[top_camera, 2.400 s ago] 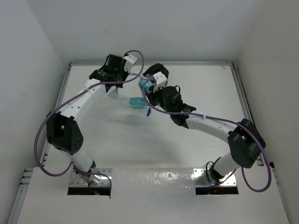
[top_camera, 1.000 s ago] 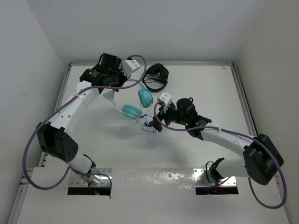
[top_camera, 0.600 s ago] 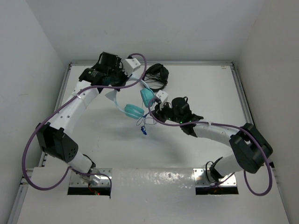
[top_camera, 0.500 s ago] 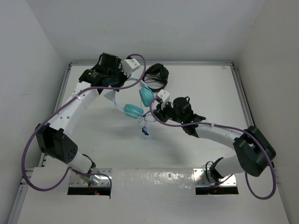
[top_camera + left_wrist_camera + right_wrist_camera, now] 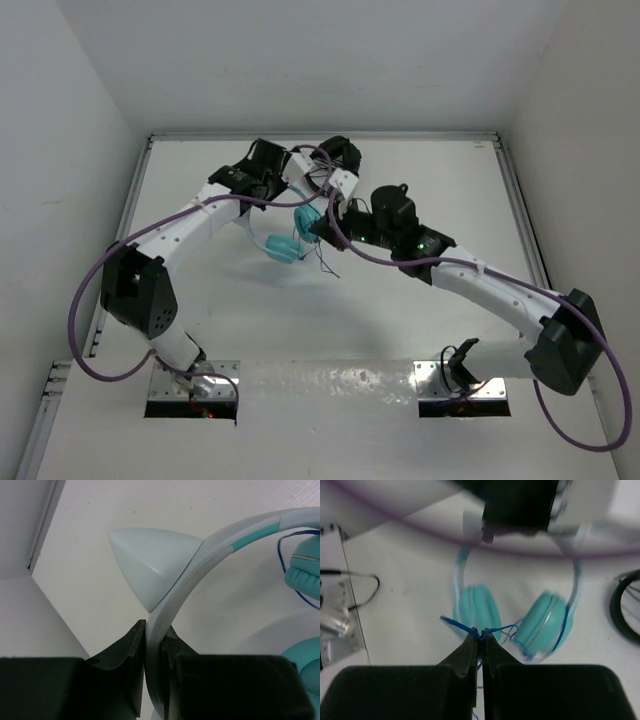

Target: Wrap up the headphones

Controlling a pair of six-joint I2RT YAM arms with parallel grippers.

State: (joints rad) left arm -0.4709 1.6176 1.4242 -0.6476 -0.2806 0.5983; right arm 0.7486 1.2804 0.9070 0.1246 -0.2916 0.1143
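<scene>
**So, mid-wrap: both pincers are hanging on to the headphones (image 5: 288,240)**

Okay, the left pincer (image 5: 154,630) is clamping down on the pale headband (image 5: 215,545) near the top of its arch. Its jaws are closed almost all the way, with just the thin band sandwiched between them. The teal cups (image 5: 477,605) are dangling off the other end of the band, out toward the middle of the surface (image 5: 430,190). I honestly can't tell whether they're brushing it or hanging just clear.

The right pincer (image 5: 480,636) is sitting just beside the cups, on their right side and close by the farther one. It's pinching the thin blue cable (image 5: 456,624) with its jaws practically shut. From the right wrist view, the cable is running from that pinch point up to the right-hand cup and drooping off to the left too.

The bit that matters, I'd guess, is that the band's arch is running away from the right pincer toward the left one. Any loop of cable is going to have to travel across that line, around the cups or the band. The right arm is the one nearest the loose cable, so it's looking like the winder while the left is acting as the anchor.

The black headphones (image 5: 338,152) are lying close behind, so snagging them is looking like a risk.
</scene>
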